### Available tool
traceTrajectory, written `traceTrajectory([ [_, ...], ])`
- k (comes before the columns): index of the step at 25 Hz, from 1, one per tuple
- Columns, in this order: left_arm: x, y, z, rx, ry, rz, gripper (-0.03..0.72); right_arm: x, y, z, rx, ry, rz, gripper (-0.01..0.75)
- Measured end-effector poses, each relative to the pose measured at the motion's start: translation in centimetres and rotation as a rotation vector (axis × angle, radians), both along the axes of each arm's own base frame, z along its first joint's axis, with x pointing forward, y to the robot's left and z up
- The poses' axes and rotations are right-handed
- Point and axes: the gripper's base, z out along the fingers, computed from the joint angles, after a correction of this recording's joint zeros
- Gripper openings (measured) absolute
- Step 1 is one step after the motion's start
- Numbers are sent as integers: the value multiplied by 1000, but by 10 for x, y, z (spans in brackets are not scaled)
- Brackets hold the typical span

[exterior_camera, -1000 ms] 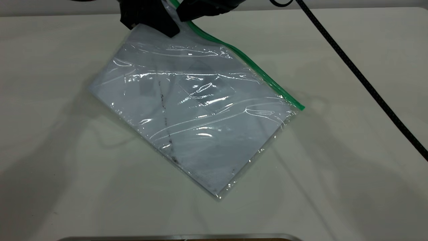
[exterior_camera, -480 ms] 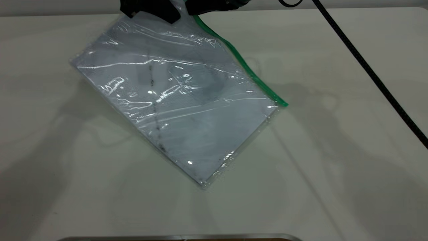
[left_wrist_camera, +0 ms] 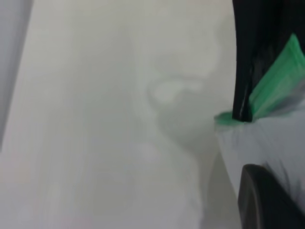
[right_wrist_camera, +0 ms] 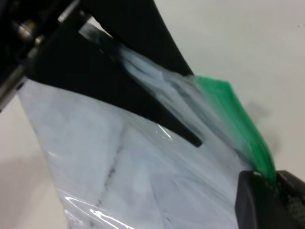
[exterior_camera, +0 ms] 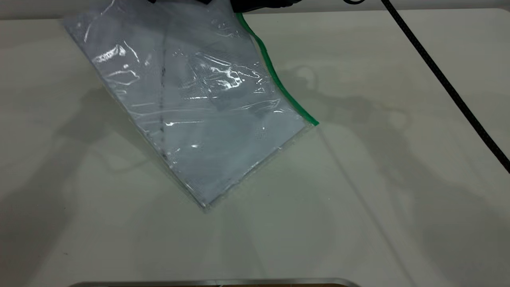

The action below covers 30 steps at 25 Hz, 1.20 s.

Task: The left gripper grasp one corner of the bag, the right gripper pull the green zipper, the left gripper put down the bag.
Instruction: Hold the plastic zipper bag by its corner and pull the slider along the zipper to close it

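Observation:
The bag (exterior_camera: 199, 103), clear plastic with white paper inside, hangs tilted from its far corner, and its near end rests on the table. The green strip (exterior_camera: 279, 87) runs down its right edge. My left gripper (exterior_camera: 179, 1) is almost out of the exterior view at the top. In the right wrist view the left gripper (right_wrist_camera: 195, 109) is shut on the corner (right_wrist_camera: 214, 90). The corner also shows in the left wrist view (left_wrist_camera: 274, 88). My right gripper (exterior_camera: 259, 4) is just beside it. In its own view the right gripper (right_wrist_camera: 275, 191) is shut on the green strip (right_wrist_camera: 252, 138). The zipper slider is hidden between its fingers.
The right arm's black braided cable (exterior_camera: 446, 83) crosses the table (exterior_camera: 398, 199) at the right. A metal edge (exterior_camera: 215, 282) lies along the front of the table.
Both grippers have moved toward the top of the view with the bag's corner. The bag now hangs steeper, and its near end has slid back and to the left.

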Motion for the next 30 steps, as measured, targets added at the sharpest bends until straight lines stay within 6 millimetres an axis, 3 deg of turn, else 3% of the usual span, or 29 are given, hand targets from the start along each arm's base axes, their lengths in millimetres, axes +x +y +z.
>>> traceTrajectory([
  [5,1,-1,4,-28,-16,-1,51,2,-2,-1,-41,-41,-4,39],
  [14,-2,-2,31,-59,-86,-24,51,8,-7,-17,-109,-67,-48,45],
  [20,-1,7,38,-90,-78,-12,51,10,-8,-22,-144,-108,-37,49],
  [22,-1,14,42,-121,-67,-1,51,11,-10,-30,-177,-112,-53,50],
  [27,-5,28,69,-190,-80,-2,50,12,-27,-71,-300,-75,-117,52],
  [30,-5,31,74,-203,-82,4,50,12,-30,-79,-334,-73,-139,55],
])
